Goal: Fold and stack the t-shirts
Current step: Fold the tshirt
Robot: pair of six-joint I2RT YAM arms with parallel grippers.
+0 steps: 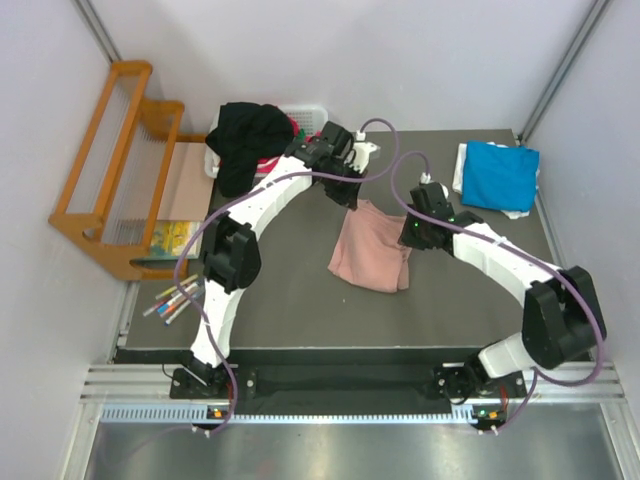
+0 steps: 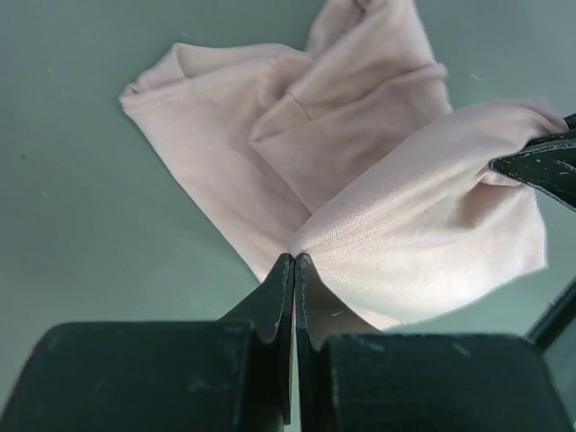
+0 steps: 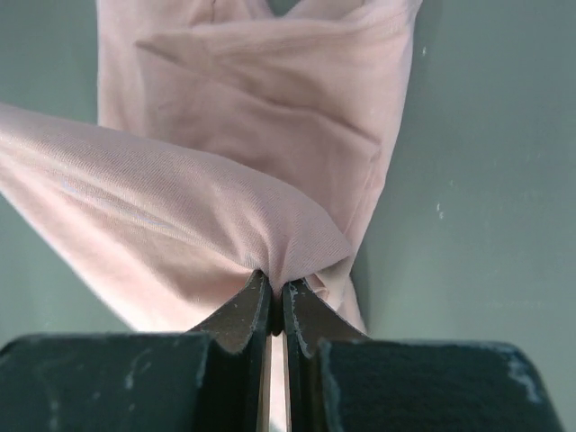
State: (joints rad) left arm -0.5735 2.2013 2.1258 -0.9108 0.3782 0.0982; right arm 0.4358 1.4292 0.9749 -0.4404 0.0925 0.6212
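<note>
Mid-fold at centre frame, left fingers (image 2: 273,301) and right fingers (image 3: 241,313) each clamp an edge of the pink shirt (image 1: 365,250) (partly lifted off the bench (image 1: 290,300)), which likely next needs drawing over and laying flat.

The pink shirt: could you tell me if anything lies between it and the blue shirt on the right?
Nothing visible lies there; only the right gripper, shut on the pink shirt, stands on that side.
</note>
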